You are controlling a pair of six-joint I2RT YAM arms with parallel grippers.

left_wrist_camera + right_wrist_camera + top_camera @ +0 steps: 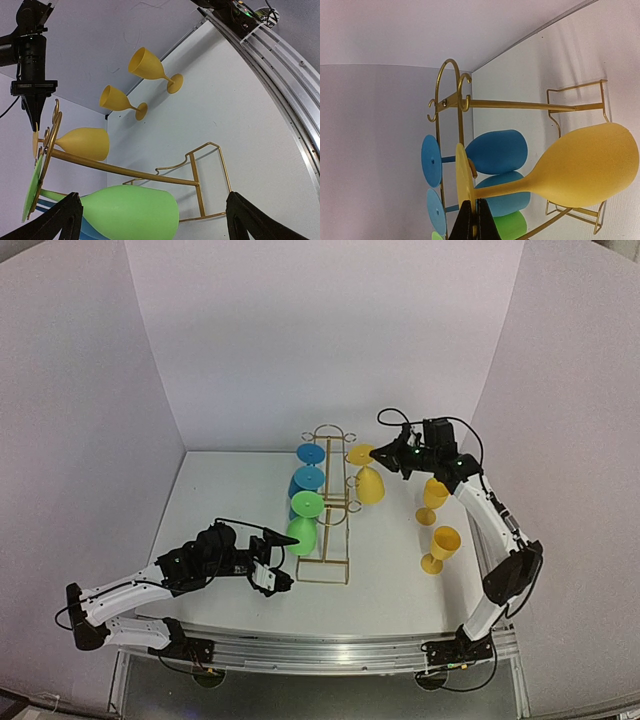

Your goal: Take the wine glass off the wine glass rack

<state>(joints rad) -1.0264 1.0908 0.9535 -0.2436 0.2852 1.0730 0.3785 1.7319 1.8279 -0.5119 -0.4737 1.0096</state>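
Wine glass rack (328, 508) sits mid-table in the top view, a thin gold frame with its rounded end pointing at the back wall. Two blue glasses (308, 468) and one green glass (303, 522) hang off its left side. On the right side there's one yellow wine glass (368, 484), hanging bowl-down, foot up at the top rail. The right gripper (385, 458) is right at that foot. Two more yellow glasses (438, 525) stand upright on the table (395, 580), near the right arm and apart from the rack. The left gripper (288, 560) is down low beside the green glass, with its jaws spread wide and nothing in them.

Left wrist cam: both fingers (55, 225) sit far apart in the bottom corners, with a green bowl (130, 212) in the gap between them — can't tell if it's touching either one. Above that, the yellow glass hangs from the gold bar, and the other arm's tip comes down onto its foot.

Right wrist cam: the fingers (470, 222) are pinched tight together on the rim of the yellow foot (462, 175) — so it's clamped on that glass, which is on the rack with its bowl (585, 167) off to the right. The blue ones hang behind it.
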